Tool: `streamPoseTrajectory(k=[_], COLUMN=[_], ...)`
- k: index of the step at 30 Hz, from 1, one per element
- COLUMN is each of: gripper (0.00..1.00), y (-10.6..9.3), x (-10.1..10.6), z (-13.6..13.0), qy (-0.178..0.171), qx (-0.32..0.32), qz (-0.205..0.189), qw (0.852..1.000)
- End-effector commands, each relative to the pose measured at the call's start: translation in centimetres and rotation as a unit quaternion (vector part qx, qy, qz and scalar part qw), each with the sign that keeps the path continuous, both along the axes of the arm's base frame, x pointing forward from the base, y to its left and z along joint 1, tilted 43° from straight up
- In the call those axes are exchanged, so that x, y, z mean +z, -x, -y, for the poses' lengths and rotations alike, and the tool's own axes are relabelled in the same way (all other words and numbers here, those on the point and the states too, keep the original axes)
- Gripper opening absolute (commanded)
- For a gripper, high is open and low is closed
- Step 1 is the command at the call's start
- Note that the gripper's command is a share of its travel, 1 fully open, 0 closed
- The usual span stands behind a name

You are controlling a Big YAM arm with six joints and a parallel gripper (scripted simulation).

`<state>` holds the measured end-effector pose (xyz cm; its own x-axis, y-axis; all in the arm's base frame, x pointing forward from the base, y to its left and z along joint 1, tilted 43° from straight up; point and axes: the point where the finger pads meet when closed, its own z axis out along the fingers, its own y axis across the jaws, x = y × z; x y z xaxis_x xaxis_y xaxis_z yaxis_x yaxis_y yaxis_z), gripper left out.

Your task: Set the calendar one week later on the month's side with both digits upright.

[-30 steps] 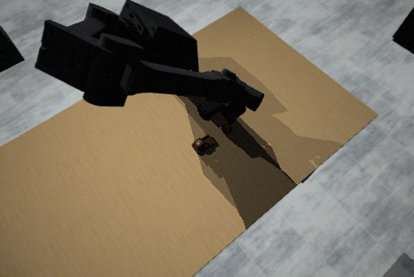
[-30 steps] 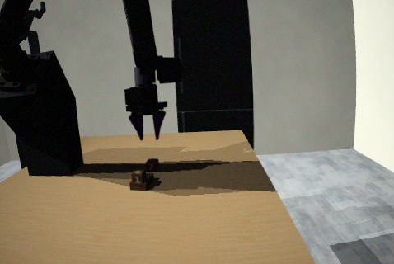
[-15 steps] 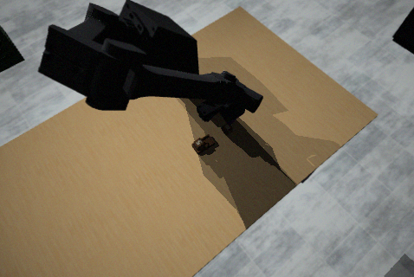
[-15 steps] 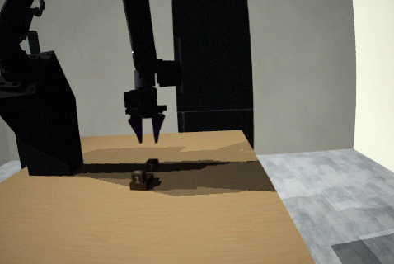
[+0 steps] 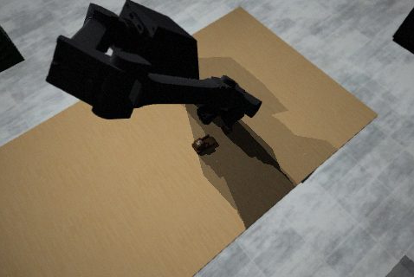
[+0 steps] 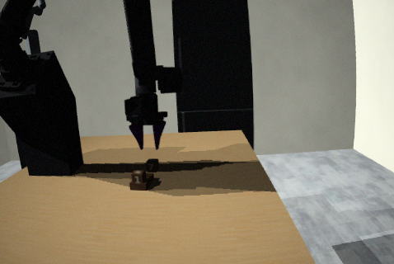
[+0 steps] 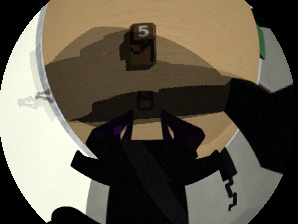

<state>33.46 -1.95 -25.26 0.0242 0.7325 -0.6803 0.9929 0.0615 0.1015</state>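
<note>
The small brown tray [image 5: 212, 140] [image 6: 138, 187] [image 7: 148, 60] lies on the table. One brown cube [image 5: 198, 144] [image 6: 138, 177] [image 7: 143, 31] sits at one end of it, with a white 1 towards the exterior camera and a 5 on the face seen in the wrist view. The tray's other end looks empty. A second dark cube [image 6: 152, 165] [image 7: 145, 100] lies on the table outside the tray, with a dim 7 facing the exterior camera; its digit in the wrist view is too dark to read. My gripper [image 6: 149, 148] [image 7: 147, 113] is partly open and empty, above and behind the loose cube.
The arm's dark base [image 6: 48, 124] stands at the table's left in the exterior view. The arm's shadow falls across the wooden table [image 5: 93, 195] [image 6: 130, 227], over the loose cube and part of the tray. The table's edge [image 6: 291, 223] runs along the right in that view.
</note>
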Motion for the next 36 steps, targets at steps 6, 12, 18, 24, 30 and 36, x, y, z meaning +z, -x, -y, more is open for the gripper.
streamPoseTrajectory(k=[6,12,18,24,30,36], gripper=[0.45,0.45,0.45,0.45,0.45,0.45], y=[-0.8,-0.8,-0.8,-1.2,-1.2,-1.2], x=[-1.0,-1.5,-2.0,-1.9,-1.9,-1.9], z=[0.6,1.1,1.2,1.3,1.2,1.2], qy=[0.0,0.0,0.0,-0.001,-0.001,-0.001], qx=[0.008,0.008,0.012,0.013,0.015,0.014], qz=[0.002,0.002,0.001,0.005,0.005,0.006], qw=[1.0,1.0,1.0,1.0,1.0,1.0])
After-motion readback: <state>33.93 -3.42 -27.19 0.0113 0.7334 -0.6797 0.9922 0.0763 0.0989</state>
